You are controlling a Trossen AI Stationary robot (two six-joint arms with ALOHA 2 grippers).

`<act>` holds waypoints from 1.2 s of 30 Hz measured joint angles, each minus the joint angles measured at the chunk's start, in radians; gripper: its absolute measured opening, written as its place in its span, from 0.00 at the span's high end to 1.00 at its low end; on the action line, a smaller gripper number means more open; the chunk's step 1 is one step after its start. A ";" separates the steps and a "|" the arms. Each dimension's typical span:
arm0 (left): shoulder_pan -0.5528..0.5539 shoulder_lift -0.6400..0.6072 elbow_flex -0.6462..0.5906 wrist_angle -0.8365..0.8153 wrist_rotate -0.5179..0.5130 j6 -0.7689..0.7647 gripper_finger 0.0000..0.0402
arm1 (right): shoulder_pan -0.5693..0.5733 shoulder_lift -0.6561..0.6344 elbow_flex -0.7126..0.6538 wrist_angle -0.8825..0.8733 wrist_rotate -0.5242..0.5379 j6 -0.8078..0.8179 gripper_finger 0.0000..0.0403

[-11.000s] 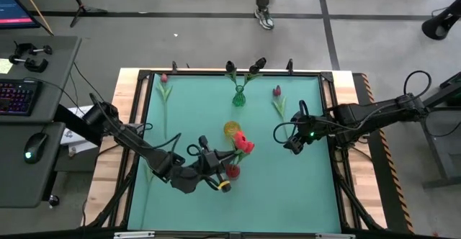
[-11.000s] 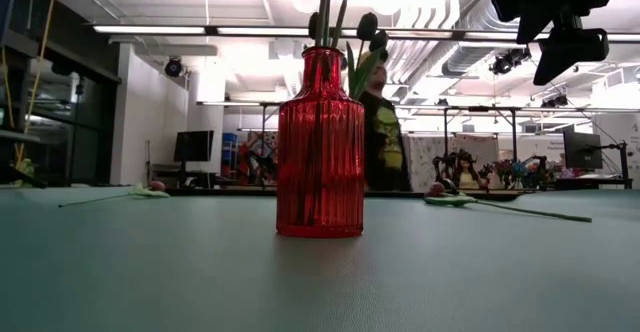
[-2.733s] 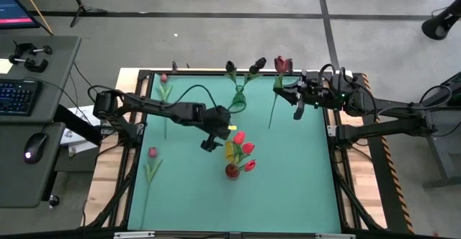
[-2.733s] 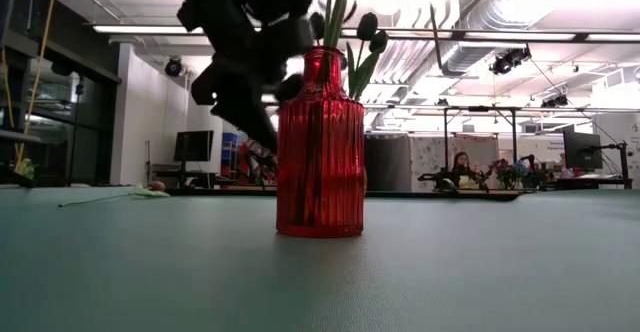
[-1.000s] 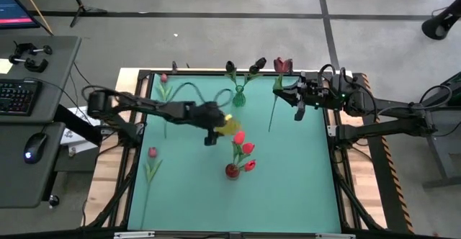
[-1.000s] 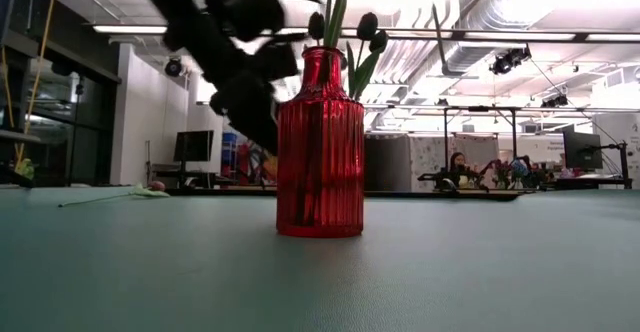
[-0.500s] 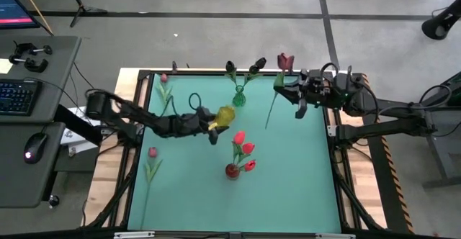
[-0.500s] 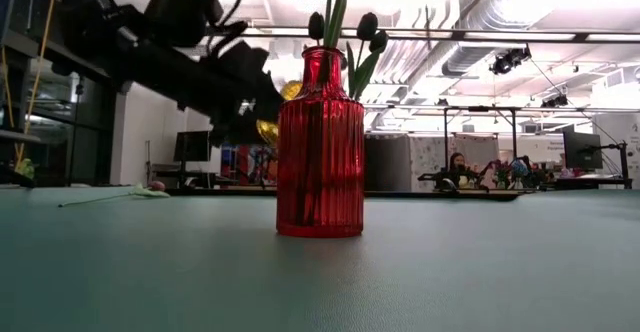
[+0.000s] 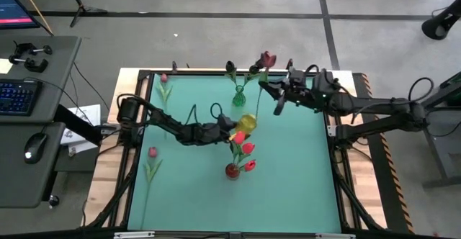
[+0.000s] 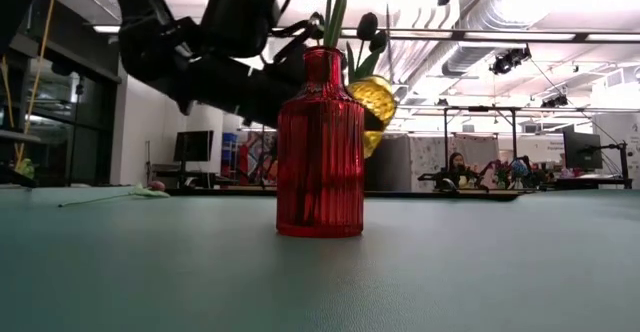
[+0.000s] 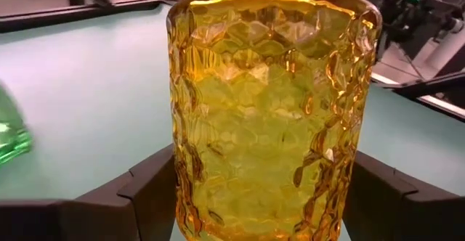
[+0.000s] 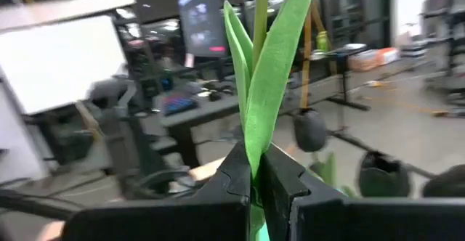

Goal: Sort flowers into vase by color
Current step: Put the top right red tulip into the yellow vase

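Writing: none legible on the vases, arms or table.

Left gripper [image 9: 234, 132] reaches across mid-table; its jaws are clamped on the sides of a yellow honeycomb-textured vase [image 9: 246, 123], which the left wrist view shows filling the gap between both fingers [image 11: 145, 190]. In the low view that yellow vase [image 10: 370, 107] hangs off the table, behind the neck of the red vase [image 10: 320, 147].

Right gripper [image 9: 268, 89] is near the far edge of the table. Its jaws are pressed together on the stem and leaf of a maroon tulip [image 9: 267, 57], the head pointing to the far edge beyond the jaws. The right wrist view shows the green leaf [image 12: 272, 59] rising straight out from between the closed fingers [image 12: 236, 172].

Red vase [image 9: 232, 170] stands upright nearer the front, holding red tulips [image 9: 243, 149]. Green vase [image 9: 238, 96] stands by the far edge with dark-headed tulips [image 9: 255, 66], just beside the right gripper.

Two pink tulips lie flat on the left side, apart from both grippers: one [image 9: 164, 84] at the far corner, one [image 9: 152, 160] nearer the front.

Table [image 9: 295, 181]: teal mat in a black frame on wood. Grey floor around; desk with keyboard [image 9: 16, 97] and mouse at left. Low view shows an open lab with ceiling lights and monitors behind.
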 joint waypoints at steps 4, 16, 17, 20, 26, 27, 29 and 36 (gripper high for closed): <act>-0.008 0.003 0.015 -0.001 0.000 0.025 0.31 | 0.000 0.024 0.000 0.019 0.047 -0.041 1.00; 0.001 -0.001 0.015 0.014 -0.008 0.024 0.30 | 0.000 0.005 0.000 0.031 -0.016 -0.036 1.00; 0.003 -0.001 0.015 0.014 -0.007 0.030 0.30 | 0.001 0.005 0.000 0.031 -0.025 -0.035 1.00; 0.007 -0.001 0.015 0.014 -0.008 0.082 0.30 | 0.016 0.005 0.000 0.029 -0.038 -0.037 1.00; 0.008 -0.001 0.015 0.014 -0.010 0.163 0.30 | 0.054 -0.001 0.000 0.037 -0.039 -0.060 1.00; 0.010 -0.001 0.015 0.014 -0.012 0.163 0.30 | 0.062 -0.005 0.000 0.044 -0.038 -0.068 1.00; 0.013 -0.001 0.015 0.014 -0.012 0.143 0.30 | 0.073 -0.015 0.000 0.069 -0.021 -0.090 1.00; 0.028 -0.001 0.015 0.036 -0.016 0.092 0.30 | 0.086 -0.047 0.000 0.093 0.009 -0.146 1.00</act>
